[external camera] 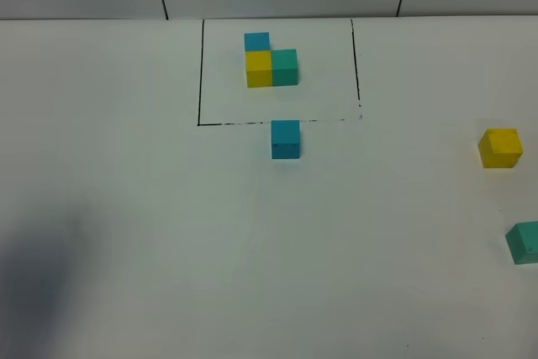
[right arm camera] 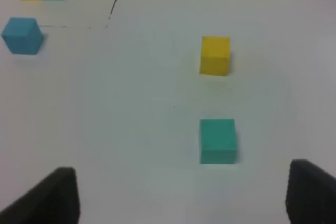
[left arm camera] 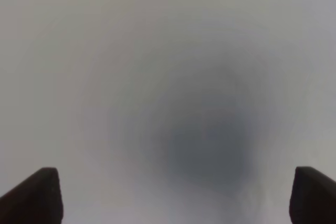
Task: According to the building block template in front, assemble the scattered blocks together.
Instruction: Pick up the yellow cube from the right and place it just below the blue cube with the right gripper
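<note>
Three loose cubes lay on the white bench point(external camera: 168, 233): the blue cube point(external camera: 285, 139) just outside the black rectangle point(external camera: 200, 73) around the three-cube template point(external camera: 271, 63), and the yellow cube point(external camera: 501, 147) and teal-green cube point(external camera: 525, 242) by the right edge, with open bench between. Only the wrist views showed the left end effector point(left arm camera: 177, 182) spread wide over blurred bench, and the right end effector point(right arm camera: 184, 182) parted, empty, facing the teal-green cube.

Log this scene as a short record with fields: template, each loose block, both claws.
template: blue, yellow and teal cubes touching in an L inside the black line
blue block: alone, just outside that line's front side
yellow block: far right, apart from the others
teal block: right edge, nearer than yellow, partly cut off
left claw: open, empty
right claw: open, empty, teal block ahead of it
</note>
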`<act>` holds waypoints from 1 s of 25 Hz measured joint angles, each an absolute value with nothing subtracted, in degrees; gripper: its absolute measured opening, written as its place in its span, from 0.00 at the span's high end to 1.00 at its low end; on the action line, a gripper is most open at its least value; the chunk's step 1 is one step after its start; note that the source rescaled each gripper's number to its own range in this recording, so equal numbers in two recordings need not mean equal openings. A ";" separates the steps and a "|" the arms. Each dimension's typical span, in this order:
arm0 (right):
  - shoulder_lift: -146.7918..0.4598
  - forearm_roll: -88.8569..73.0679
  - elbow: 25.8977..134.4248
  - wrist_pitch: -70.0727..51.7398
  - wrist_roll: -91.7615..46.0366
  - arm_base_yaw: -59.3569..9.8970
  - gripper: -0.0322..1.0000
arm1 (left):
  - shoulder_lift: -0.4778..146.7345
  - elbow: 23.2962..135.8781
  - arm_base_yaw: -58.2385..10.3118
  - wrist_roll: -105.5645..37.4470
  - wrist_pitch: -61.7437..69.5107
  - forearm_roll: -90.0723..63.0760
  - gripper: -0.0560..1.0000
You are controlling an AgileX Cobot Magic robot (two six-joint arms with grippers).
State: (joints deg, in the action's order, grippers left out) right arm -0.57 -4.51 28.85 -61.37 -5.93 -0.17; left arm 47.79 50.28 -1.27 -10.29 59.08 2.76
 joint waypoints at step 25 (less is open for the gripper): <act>-0.57 -4.46 28.85 -61.37 -5.92 -0.17 0.37 | 4.27 29.01 -1.27 -7.33 60.78 -2.92 0.10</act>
